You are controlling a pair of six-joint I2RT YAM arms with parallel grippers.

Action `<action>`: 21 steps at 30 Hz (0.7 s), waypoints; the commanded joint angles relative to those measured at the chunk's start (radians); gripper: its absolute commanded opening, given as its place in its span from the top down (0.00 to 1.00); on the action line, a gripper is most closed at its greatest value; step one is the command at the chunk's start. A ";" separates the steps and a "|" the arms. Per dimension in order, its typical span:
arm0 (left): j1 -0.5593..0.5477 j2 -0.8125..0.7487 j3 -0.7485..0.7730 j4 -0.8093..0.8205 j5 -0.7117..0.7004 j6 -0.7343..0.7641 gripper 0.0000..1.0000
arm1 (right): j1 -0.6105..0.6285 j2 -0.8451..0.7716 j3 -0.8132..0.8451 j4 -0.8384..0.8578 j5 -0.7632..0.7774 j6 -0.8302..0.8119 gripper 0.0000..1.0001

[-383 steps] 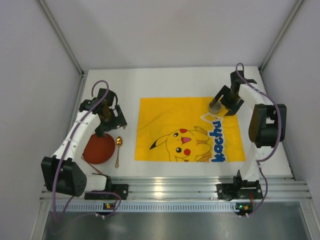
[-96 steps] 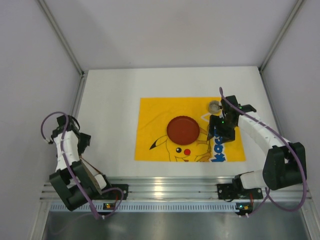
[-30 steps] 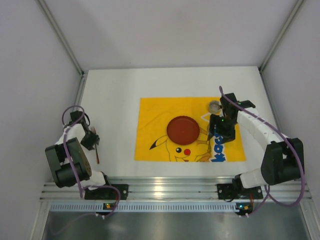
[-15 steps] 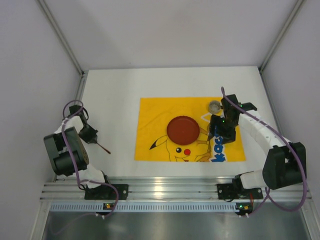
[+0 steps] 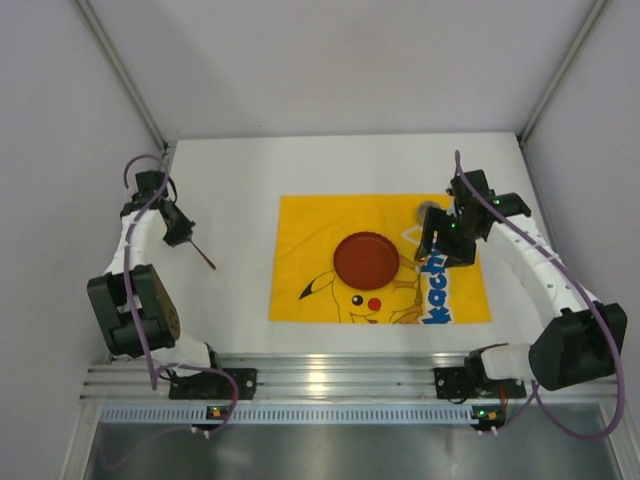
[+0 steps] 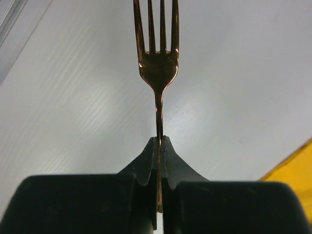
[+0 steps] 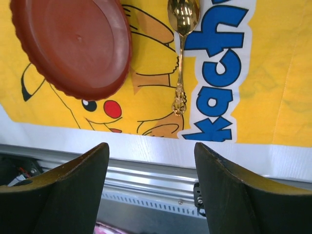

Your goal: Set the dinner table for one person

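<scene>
Holding the fork pinched in my left gripper, over the table at frame left. Next I'd lay it left of the plate. The right gripper hangs spread.

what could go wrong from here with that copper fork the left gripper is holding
The left gripper pinches the copper-coloured metal fork only on its thin handle, with most of its length sticking out, so it may swivel or slip in transit. Set down beside the round red plate, its tines might catch the edge of the yellow printed cloth mat and ruck it.
</scene>
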 commanded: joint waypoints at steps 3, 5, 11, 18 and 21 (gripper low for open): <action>-0.138 -0.090 0.092 -0.002 0.044 0.028 1.00 | -0.009 -0.074 0.091 -0.051 0.019 0.014 0.28; -0.232 -0.071 0.115 0.018 0.098 0.057 1.00 | -0.009 -0.099 0.091 -0.056 0.015 0.018 0.28; -0.500 0.034 0.185 0.021 0.170 0.108 1.00 | -0.009 -0.200 0.021 -0.059 0.008 0.044 0.28; -0.714 0.178 0.239 -0.005 0.143 0.066 1.00 | -0.009 -0.343 -0.090 -0.079 0.011 0.078 0.27; -0.790 0.215 0.237 0.010 0.120 0.050 1.00 | -0.009 -0.413 -0.125 -0.092 0.011 0.092 0.27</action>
